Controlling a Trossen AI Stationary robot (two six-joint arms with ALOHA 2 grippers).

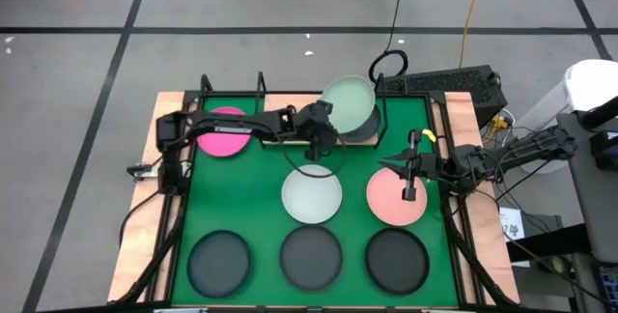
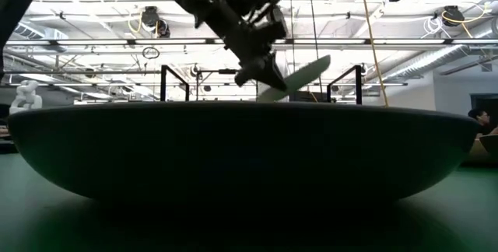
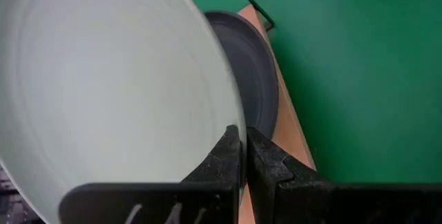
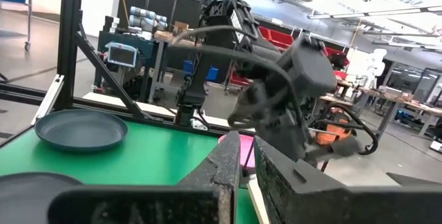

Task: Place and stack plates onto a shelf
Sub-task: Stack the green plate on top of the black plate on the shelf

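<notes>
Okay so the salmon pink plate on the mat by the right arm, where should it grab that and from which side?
Take the salmon pink plate by its raised rim, on the edge nearest the right gripper, which hovers over its upper edge. The plate lies flat and shallow on the green mat, so only the rim offers a lip: one finger inside it, one outside, coming down from above.

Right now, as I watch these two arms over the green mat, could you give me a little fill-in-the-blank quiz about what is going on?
1. The left gripper holds a pale ____ plate by its rim, tilted above the table.
2. Beneath that plate, on the shelf, lies a dark ____ plate.
3. The right gripper hangs over the ____ pink plate.
4. Along the mat's near edge lie ____ dark plates in a row.

Missing words: green; grey; salmon; three
</notes>
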